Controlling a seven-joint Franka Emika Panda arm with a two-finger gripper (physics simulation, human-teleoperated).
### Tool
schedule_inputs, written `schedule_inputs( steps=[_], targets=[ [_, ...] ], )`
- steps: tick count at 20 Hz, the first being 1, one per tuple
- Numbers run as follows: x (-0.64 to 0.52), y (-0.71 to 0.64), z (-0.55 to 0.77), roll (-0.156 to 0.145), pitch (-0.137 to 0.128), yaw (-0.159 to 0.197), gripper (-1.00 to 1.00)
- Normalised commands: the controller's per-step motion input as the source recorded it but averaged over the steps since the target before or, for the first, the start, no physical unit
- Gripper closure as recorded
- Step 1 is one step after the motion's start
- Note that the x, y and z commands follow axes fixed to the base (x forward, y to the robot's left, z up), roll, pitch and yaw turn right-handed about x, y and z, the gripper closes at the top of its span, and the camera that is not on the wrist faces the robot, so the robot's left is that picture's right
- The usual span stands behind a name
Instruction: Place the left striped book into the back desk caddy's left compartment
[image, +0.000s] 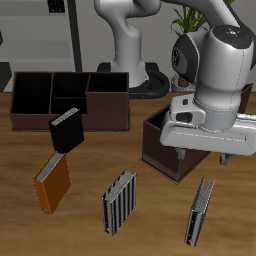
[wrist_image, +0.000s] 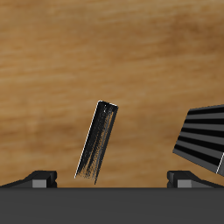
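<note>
The left striped book (image: 202, 210) stands on edge near the table's front edge; in the wrist view it (wrist_image: 98, 140) shows as a thin dark slab between my fingers' line. My gripper (image: 203, 158) hovers just above it, open and empty; in the wrist view (wrist_image: 112, 179) the fingertips (wrist_image: 39, 178) stand wide apart. The back desk caddy (image: 70, 128) is a long maroon-brown box far across the table. Its left compartment (image: 32, 92) is the dark end cell farthest from my gripper.
A second striped book (image: 118, 200) (wrist_image: 206, 140) stands toward the table's middle. An orange book (image: 50, 182) and a black book (image: 65, 128) stand before the back caddy. Another dark caddy (image: 158, 140) sits right behind my gripper.
</note>
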Motion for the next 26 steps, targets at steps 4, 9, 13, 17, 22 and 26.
schedule_inputs(
  steps=[4, 9, 13, 17, 22, 26],
  targets=[
    [0.16, 0.0, -0.35, 0.028, 0.036, -0.005, -1.0],
    [0.09, 0.03, -0.29, 0.013, 0.003, -0.013, -1.0],
    [0.07, 0.02, -0.23, 0.013, 0.014, -0.001, -1.0],
    [0.1, -0.02, -0.41, 0.01, 0.053, -0.03, -1.0],
    [0.04, -0.02, -0.2, 0.009, 0.01, 0.001, -1.0],
    [0.04, 0.05, -0.25, 0.017, 0.028, -0.008, -1.0]
  ],
)
